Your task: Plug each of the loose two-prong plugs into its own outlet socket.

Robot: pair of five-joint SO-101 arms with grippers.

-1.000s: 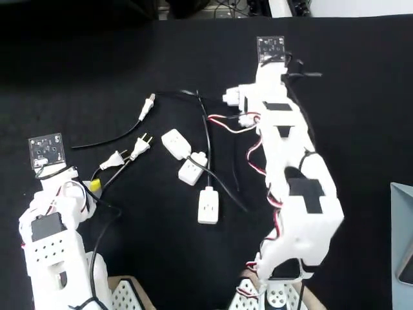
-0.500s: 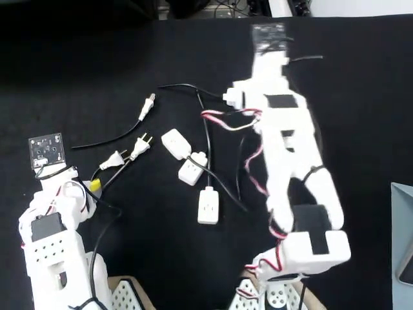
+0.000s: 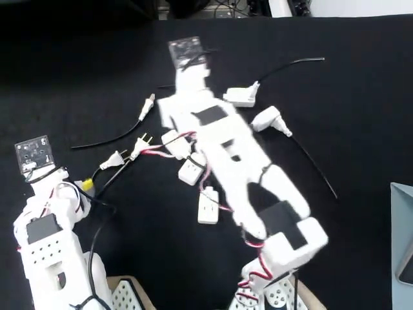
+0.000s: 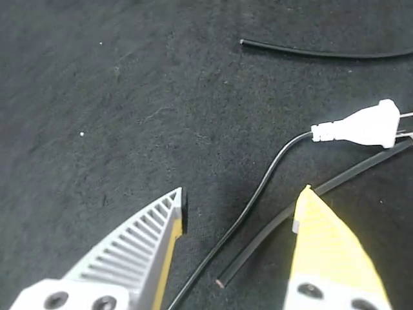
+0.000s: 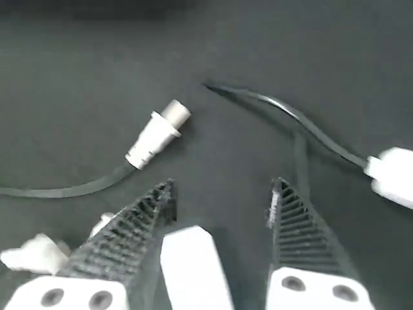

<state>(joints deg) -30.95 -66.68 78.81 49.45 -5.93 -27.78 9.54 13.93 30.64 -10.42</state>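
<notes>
The right arm has swung left across the sockets [image 3: 208, 208]; its right gripper [image 5: 222, 187], wide and empty, now hangs by a loose plug [image 5: 157, 137]; the left gripper [image 4: 242, 190], likewise spread, waits over a second plug [image 4: 361, 126]; two others already look seated.

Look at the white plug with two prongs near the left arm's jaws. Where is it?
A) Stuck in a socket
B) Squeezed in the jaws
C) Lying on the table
C: the white plug lies flat on the black table, apart from the left arm's jaws, which stand open and grip nothing.
</notes>
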